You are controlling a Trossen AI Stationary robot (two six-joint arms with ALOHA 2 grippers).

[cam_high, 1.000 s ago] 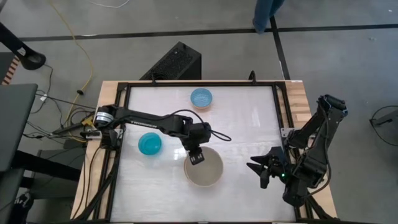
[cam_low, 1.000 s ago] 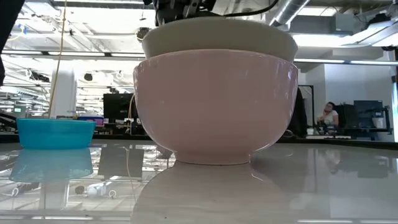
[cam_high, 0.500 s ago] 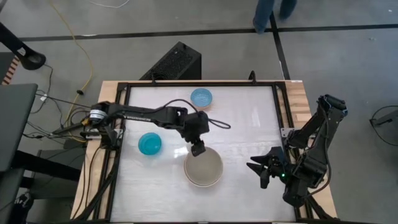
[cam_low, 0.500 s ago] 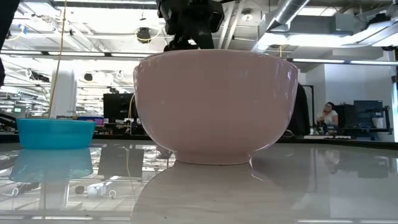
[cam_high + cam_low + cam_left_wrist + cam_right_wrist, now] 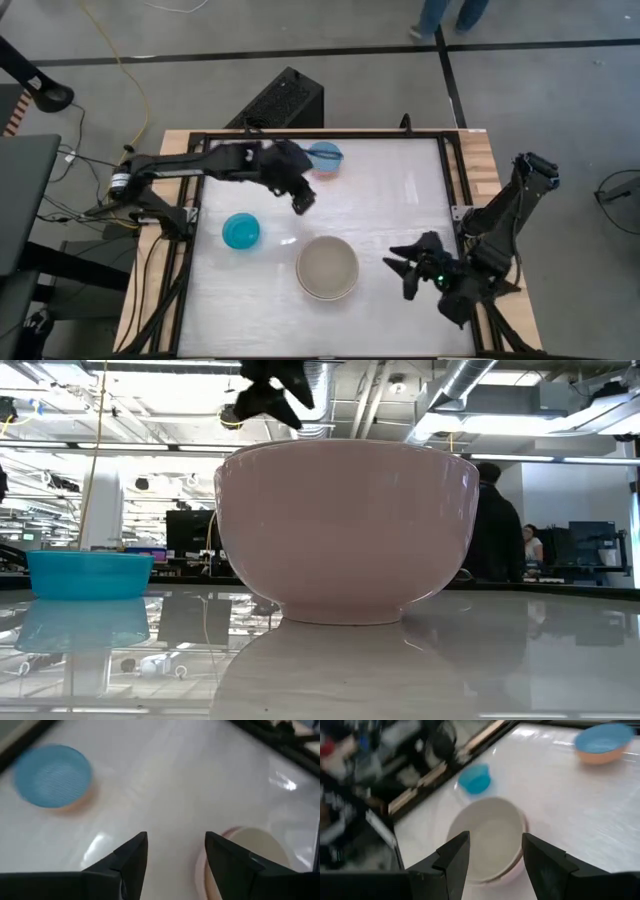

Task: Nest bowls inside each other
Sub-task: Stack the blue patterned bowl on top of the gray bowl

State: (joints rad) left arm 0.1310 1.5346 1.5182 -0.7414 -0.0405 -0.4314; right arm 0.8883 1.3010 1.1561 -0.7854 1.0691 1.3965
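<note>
A cream-white bowl (image 5: 327, 267) sits nested inside a pinkish grey-beige bowl (image 5: 345, 530) near the table's middle front. A light blue bowl (image 5: 325, 155) rests inside a salmon-orange bowl (image 5: 600, 754) at the far edge. A bright teal bowl (image 5: 241, 230) stands alone at the left. My left gripper (image 5: 300, 202) hangs open above the table between the light blue bowl and the nested pair, holding nothing. My right gripper (image 5: 402, 270) hovers open to the right of the nested pair, fingers toward it.
Black frame rails (image 5: 195, 200) border the white tabletop. Bare table lies between the bowls and toward the right edge. A person (image 5: 495, 530) stands in the room behind, and another person's legs (image 5: 450, 12) show beyond the far edge.
My left gripper has let go of the cream-white bowl, which has sunk down into the pinkish bowl and out of the low view. The gripper then rose and drew back toward the table's far edge. My right gripper has shifted slightly toward the nested bowls.
</note>
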